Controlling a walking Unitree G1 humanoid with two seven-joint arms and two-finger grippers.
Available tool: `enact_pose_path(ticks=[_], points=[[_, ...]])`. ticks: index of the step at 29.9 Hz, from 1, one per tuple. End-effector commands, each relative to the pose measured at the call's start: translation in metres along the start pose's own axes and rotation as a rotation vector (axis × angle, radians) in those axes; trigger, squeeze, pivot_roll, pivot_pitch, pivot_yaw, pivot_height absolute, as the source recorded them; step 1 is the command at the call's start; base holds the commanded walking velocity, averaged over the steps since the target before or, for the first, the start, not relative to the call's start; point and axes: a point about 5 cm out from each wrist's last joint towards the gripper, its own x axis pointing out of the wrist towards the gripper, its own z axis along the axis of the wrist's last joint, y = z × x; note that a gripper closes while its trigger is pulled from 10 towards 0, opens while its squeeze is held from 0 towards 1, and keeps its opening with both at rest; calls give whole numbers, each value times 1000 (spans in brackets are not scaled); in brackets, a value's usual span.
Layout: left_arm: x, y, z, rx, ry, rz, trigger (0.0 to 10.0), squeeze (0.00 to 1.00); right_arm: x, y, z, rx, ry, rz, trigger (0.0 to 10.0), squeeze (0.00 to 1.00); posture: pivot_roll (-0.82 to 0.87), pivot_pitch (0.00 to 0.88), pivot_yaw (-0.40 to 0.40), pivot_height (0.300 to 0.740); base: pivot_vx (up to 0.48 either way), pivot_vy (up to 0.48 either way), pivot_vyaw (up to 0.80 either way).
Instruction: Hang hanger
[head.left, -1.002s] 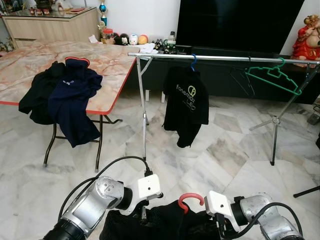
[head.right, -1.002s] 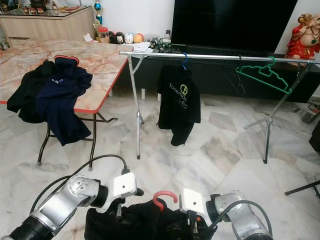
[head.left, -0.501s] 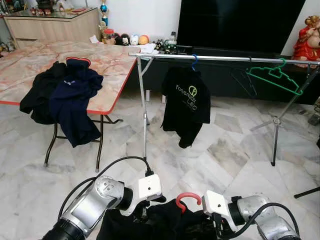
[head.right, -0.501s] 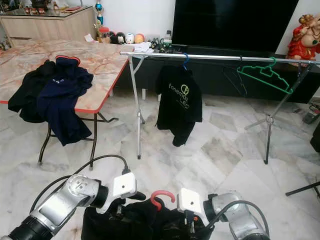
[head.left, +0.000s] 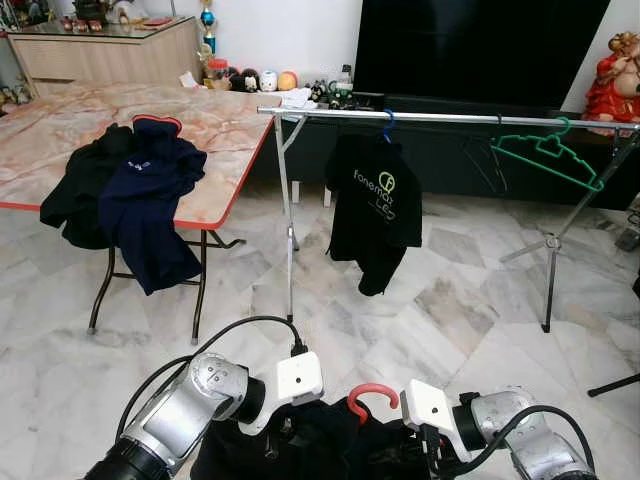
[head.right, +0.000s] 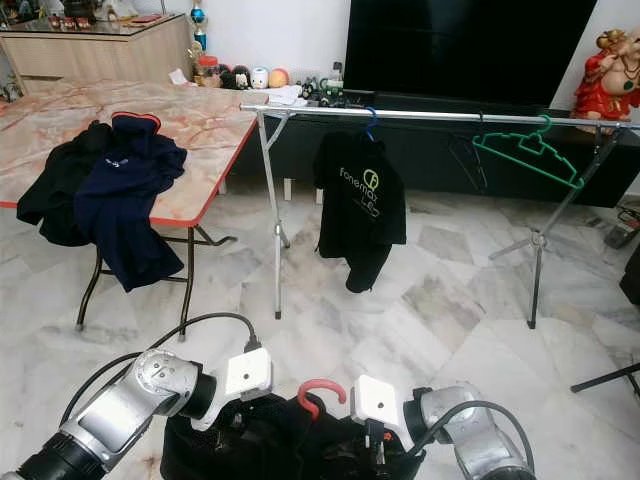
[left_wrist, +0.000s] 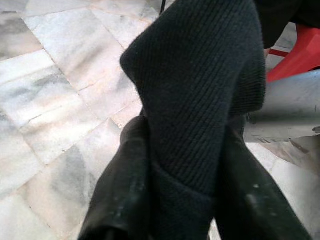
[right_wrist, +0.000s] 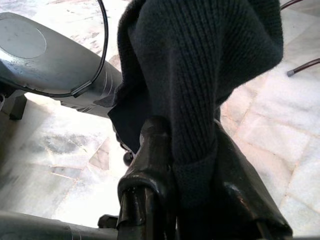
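Red hanger in black knit garment, both grippers pinching it; hung shirt print perhaps "fonemax"

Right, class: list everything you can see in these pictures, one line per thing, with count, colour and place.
Clothes rail: one, silver, across the room ahead.
Black shirt: one, hanging on the rail from a blue hanger.
Green hanger: one, empty, on the rail's right part.
Table: one, marble-patterned, red-edged, at left.
Clothes pile: dark navy and black, draped over the table edge.
Black garment: one, on a red hanger, held low in front.
Left pincer: shut on the garment.
Right pincer: shut on the garment.
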Motion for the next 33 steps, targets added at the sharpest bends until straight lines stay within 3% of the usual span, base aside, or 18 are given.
enact_pose_path(ticks=[1, 8, 9, 10, 12, 13, 14, 15, 27, 33], points=[[2, -1, 4, 20, 0, -10, 0, 0, -2, -9, 14, -43, -38, -21, 0, 0, 6, 0, -26, 740, 0, 0, 0], [1, 1, 7, 11, -20, -5, 0, 0, -4, -13, 16, -45, -32, -46, 0, 0, 8, 4, -29, 740, 0, 0, 0], [1, 1, 7, 10, -22, -4, 0, 0, -4, -14, 16, -45, -30, -48, 1725, 0, 8, 4, -29, 740, 0, 0, 0], [1, 1, 7, 9, -26, -1, 0, 0, -5, -14, 16, -42, -27, -50, 6980, 0, 8, 10, -29, 740, 0, 0, 0], [1, 1, 7, 9, -27, -1, 0, 0, -5, -14, 16, -40, -27, -50, 6980, 0, 7, 13, -28, 740, 0, 0, 0], [1, 1, 8, 9, -29, 2, 0, 0, -5, -15, 16, -34, -26, -55, 10000, 0, 6, 15, -27, 740, 0, 0, 0], [1, 1, 8, 9, -30, 3, 0, 0, -5, -15, 16, -29, -25, -58, 10000, 0, 6, 15, -27, 740, 0, 0, 0], [0, 2, 8, 8, -33, 6, 0, 0, -5, -16, 16, -27, -27, -56, 10000, 1000, 6, 15, -27, 740, 0, 0, 0], [-6, 10, 4, -28, -71, 89, 0, 0, -4, -19, 24, -36, -12, 30, 10000, 1000, 15, 0, -12, 740, 0, 0, 0], [-9, 17, -11, -37, 6, 140, 0, 0, -10, -21, 27, -61, 17, 62, 10000, 1000, 15, 0, -8, 740, 0, 0, 0]])
